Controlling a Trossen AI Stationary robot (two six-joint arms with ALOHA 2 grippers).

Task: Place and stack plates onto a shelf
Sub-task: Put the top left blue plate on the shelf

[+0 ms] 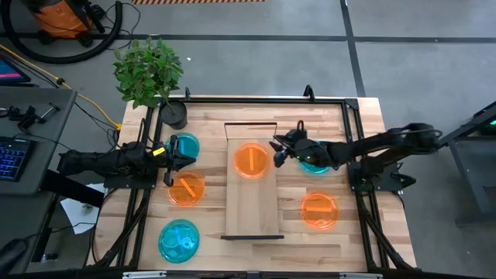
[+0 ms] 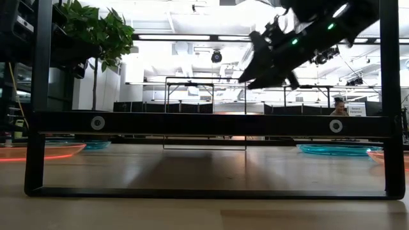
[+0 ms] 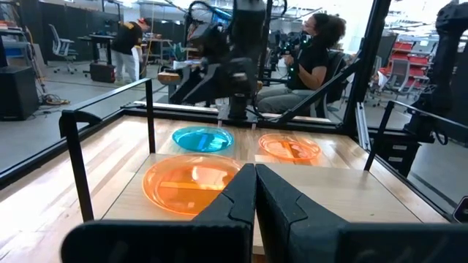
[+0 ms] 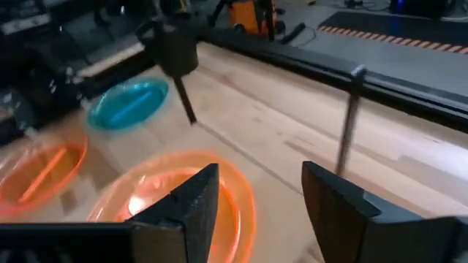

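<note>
High view, shelf: the shelf [image 1: 252, 201] is being seen lying lengthwise down the middle of the table [image 1: 364, 232], one orange plate [image 1: 251, 160] resting on its far half.
High view, right gripper: the right gripper [image 1: 276, 149] is being held over the shelf's right edge, just beside that plate, its fingers spread and nothing pinched between them.
High view, left gripper: the left gripper [image 1: 172, 159] is being kept left of the shelf, fingers pressed together on nothing, between a blue plate [image 1: 184, 146] and an orange plate [image 1: 186, 189].
High view, other plates: a second blue plate [image 1: 179, 240] is being seen at the near left, an orange one [image 1: 319, 211] at the right, and a blue one [image 1: 314, 163] partly covered by the right arm.
High view, plant: a potted plant [image 1: 151, 74] is being seen at the table's far-left corner.
Low view: the right gripper [image 2: 268, 61] is being shown raised above the shelf's dark frame [image 2: 211, 122].
Left wrist view: the closed fingers [image 3: 252, 197] are being pointed across the shelved orange plate [image 3: 191, 183] toward the right arm.
Right wrist view: the parted fingers [image 4: 197, 197] are being shown above the shelved orange plate [image 4: 146, 191], clear of it.
</note>
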